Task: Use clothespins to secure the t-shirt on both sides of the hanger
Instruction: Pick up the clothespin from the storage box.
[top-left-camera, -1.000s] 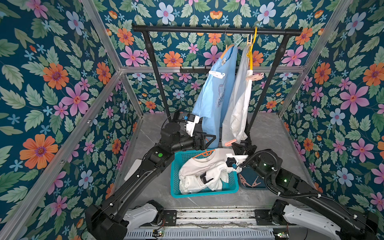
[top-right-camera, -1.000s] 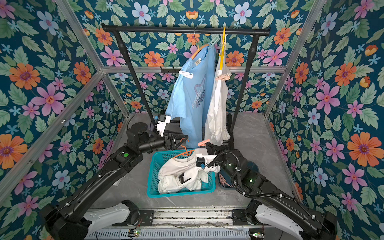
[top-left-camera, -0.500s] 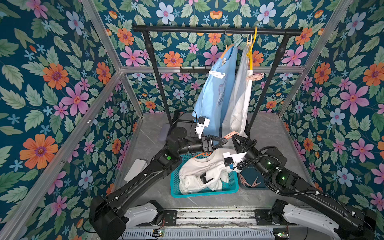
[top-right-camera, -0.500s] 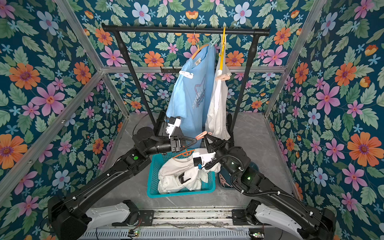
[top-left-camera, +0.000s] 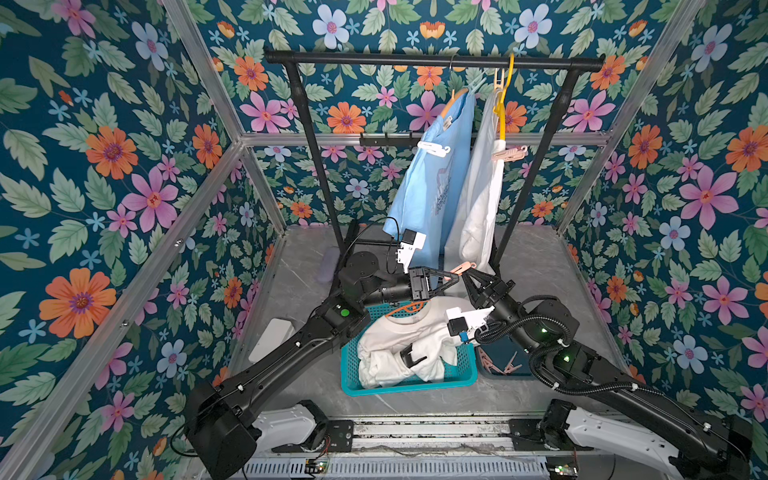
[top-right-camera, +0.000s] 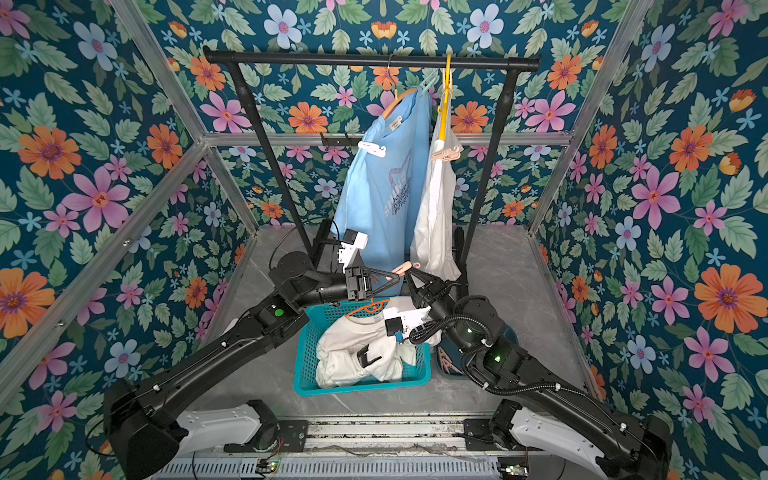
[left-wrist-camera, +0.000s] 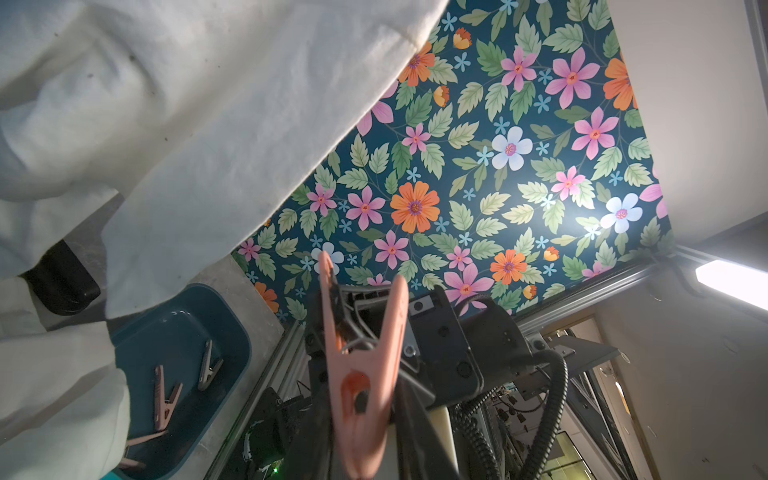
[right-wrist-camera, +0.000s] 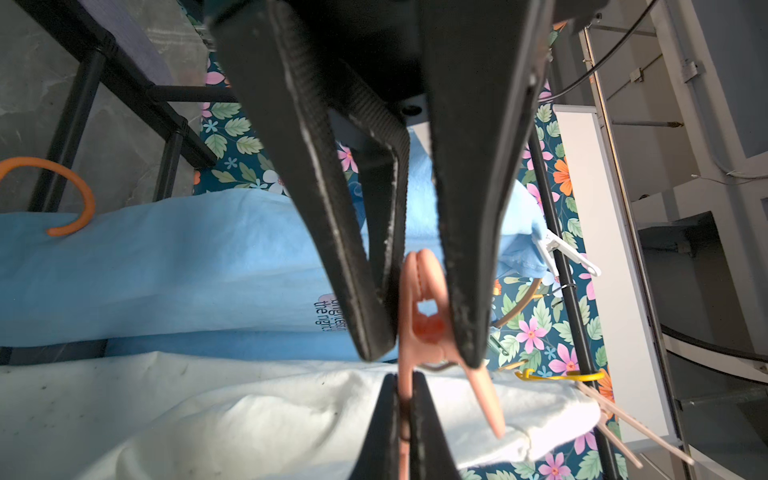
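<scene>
Pink clothespin (top-left-camera: 462, 269) lies near-level, clamping end toward left tool (top-left-camera: 456, 276).

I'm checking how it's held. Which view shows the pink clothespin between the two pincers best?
Right wrist view: the clothespin is large and sharp, the left pincer gripping its body, the right pincer shut on one leg. The left wrist view shows it close, the grips unclear. In both top views it is a small pink sliver.
</scene>
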